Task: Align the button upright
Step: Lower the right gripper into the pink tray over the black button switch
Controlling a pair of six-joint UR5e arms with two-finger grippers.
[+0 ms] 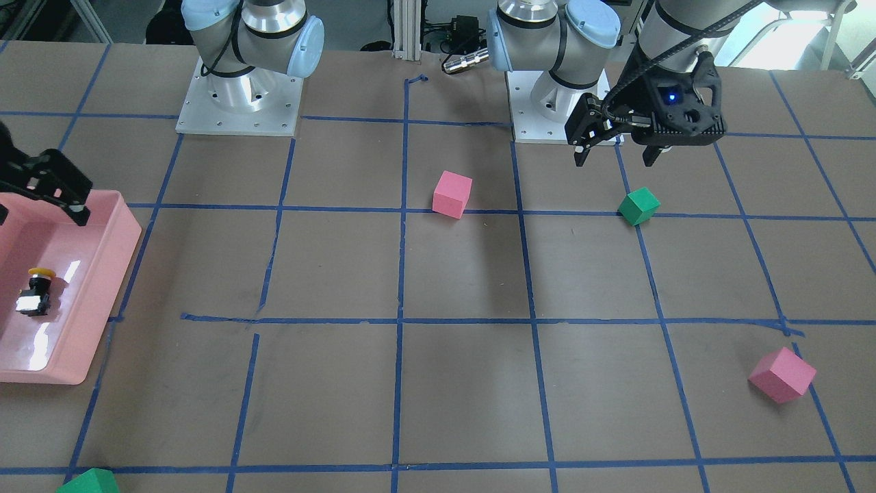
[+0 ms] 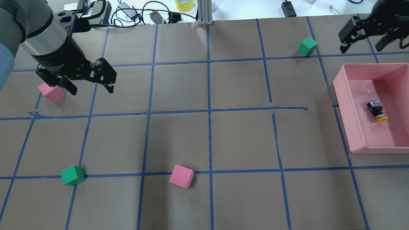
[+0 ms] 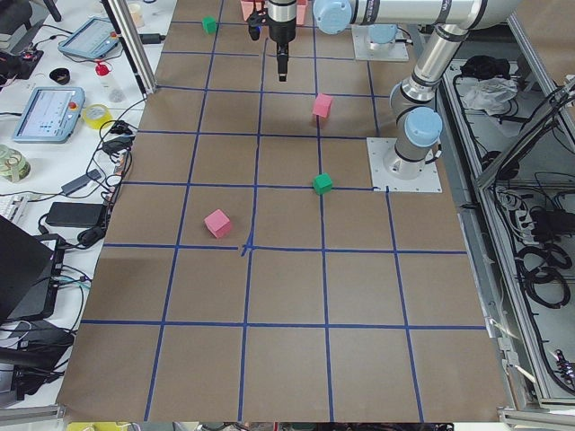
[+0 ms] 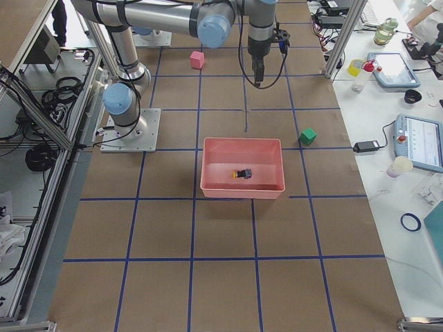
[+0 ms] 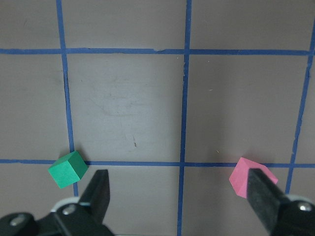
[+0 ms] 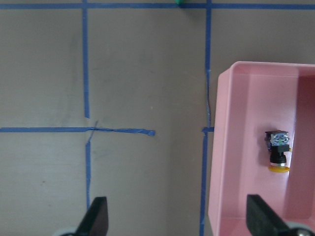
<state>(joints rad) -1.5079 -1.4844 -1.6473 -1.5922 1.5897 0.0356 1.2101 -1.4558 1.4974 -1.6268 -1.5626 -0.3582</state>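
Note:
The button (image 2: 376,111) lies on its side inside a pink tray (image 2: 351,127) at the table's right end. Its yellow cap points toward the robot's side and its silvery base away. It also shows in the front view (image 1: 37,291) and the right wrist view (image 6: 278,150). My right gripper (image 2: 361,48) is open and empty, hovering high beyond the tray's far edge; in its wrist view the button sits ahead of the right finger (image 6: 261,219). My left gripper (image 2: 91,90) is open and empty, high over the table's left part.
A pink cube (image 2: 51,92) lies under the left gripper's side, and another pink cube (image 2: 181,176) near the front middle. One green cube (image 2: 73,175) is front left and another green cube (image 2: 307,46) is far right, near the tray. Blue tape lines grid the brown table.

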